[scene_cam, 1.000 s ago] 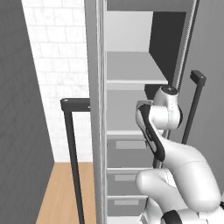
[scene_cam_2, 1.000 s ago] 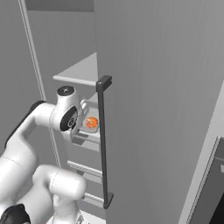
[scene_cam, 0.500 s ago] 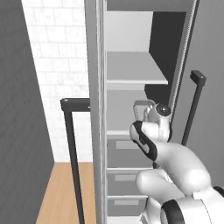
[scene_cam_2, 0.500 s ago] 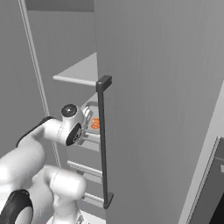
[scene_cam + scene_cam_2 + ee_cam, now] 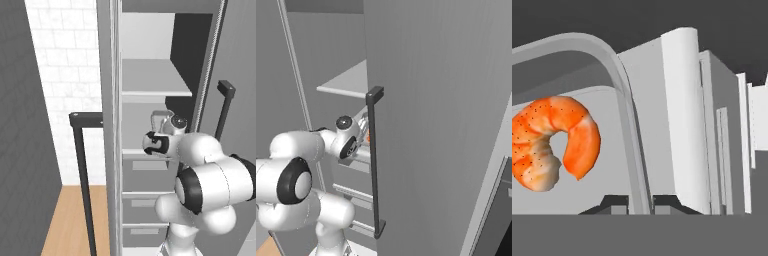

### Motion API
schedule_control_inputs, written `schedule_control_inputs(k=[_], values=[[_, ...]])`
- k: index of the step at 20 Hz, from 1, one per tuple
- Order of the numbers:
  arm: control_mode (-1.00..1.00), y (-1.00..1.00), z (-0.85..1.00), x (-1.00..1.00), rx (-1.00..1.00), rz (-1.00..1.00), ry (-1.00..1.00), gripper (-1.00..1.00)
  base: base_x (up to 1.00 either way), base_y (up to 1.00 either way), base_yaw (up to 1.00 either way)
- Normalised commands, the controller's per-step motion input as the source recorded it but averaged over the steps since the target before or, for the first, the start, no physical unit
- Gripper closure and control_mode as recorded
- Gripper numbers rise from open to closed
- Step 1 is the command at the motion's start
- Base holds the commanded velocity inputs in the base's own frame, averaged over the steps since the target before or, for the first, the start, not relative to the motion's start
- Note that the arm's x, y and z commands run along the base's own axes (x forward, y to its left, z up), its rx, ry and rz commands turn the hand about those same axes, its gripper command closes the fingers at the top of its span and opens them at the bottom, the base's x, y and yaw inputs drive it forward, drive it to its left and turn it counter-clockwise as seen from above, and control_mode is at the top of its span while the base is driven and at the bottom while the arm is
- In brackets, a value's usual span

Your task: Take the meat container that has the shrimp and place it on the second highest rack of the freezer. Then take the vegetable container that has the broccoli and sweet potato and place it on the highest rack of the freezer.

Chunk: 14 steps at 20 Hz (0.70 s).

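Shrimp point(image 5: 552, 142), one curled bright orange piece, lies in the one shallow clear meat container point(image 5: 619, 120) whose rounded rim our two-finger gripper point(image 5: 641, 204) pinches, its jaws nearly together on that thin wall, as the hand view shows. We see the white robot arm point(image 5: 205, 175) reaching into the tall narrow grey freezer point(image 5: 150, 30), with the hand just above the second highest rack point(image 5: 137, 154), the second pale grey shelf board counting down; the highest rack point(image 5: 155, 80) sits above it. In the right base view an orange speck shows past the hand, just behind the long black bar handle point(image 5: 374, 165) on the freezer door. We count two open shelves and three grey drawer fronts point(image 5: 142, 205) below them. We judge the tray is not yet settled: held by one edge, it could tilt and spill the shrimp, or catch the shelf's front lip if lowered too soon.
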Motion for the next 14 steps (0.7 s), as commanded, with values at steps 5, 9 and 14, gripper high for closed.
schedule_control_inputs(k=[5,9,14], values=[[-1.00,-0.12,-0.20,0.47,0.00,-0.02,0.00,1.00,0.00,0.00,0.00],[-1.00,0.00,-0.25,0.41,-0.02,-0.02,0.00,1.00,0.00,0.00,0.00],[-1.00,0.00,-0.38,0.36,-0.04,-0.03,0.00,1.00,0.00,0.00,0.00]])
